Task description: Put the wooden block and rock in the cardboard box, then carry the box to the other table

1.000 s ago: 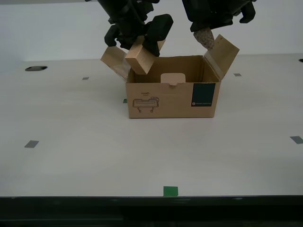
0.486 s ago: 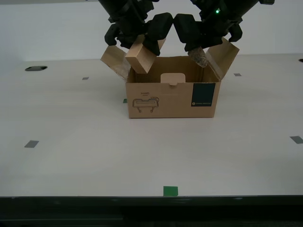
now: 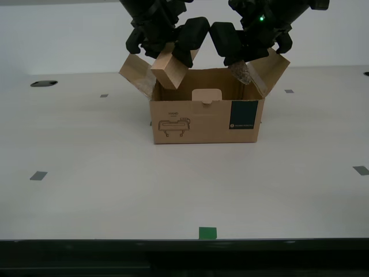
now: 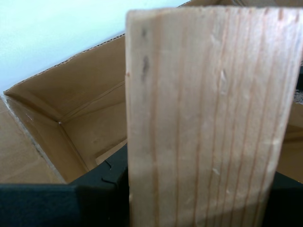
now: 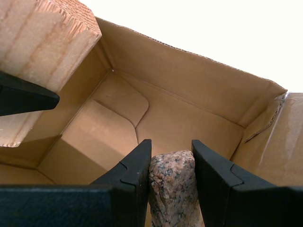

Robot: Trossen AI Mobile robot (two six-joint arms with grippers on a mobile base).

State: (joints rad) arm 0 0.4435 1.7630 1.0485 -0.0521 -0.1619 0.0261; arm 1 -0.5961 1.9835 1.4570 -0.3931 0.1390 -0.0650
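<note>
The exterior view looks down at the cardboard box point(image 3: 204, 118) at an angle, from the table's near edge. Both wrist views look down, close, into that box's open top, which all views share

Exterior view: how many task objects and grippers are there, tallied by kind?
Wooden block: 1
Rock: 1
Cardboard box: 1
Grippers: 2, my first gripper and my second gripper
Total: 5

The brown corrugated cardboard box point(image 3: 204, 118) carries a dark teal label panel and a small line drawing. The pale tan rectangular wooden block point(image 4: 213, 118) shows reddish grain lines; the small lumpy rock point(image 5: 174, 187) is speckled pink, grey and black. Grey squares and green tape dot the whitish tabletop point(image 3: 86, 173).
</note>
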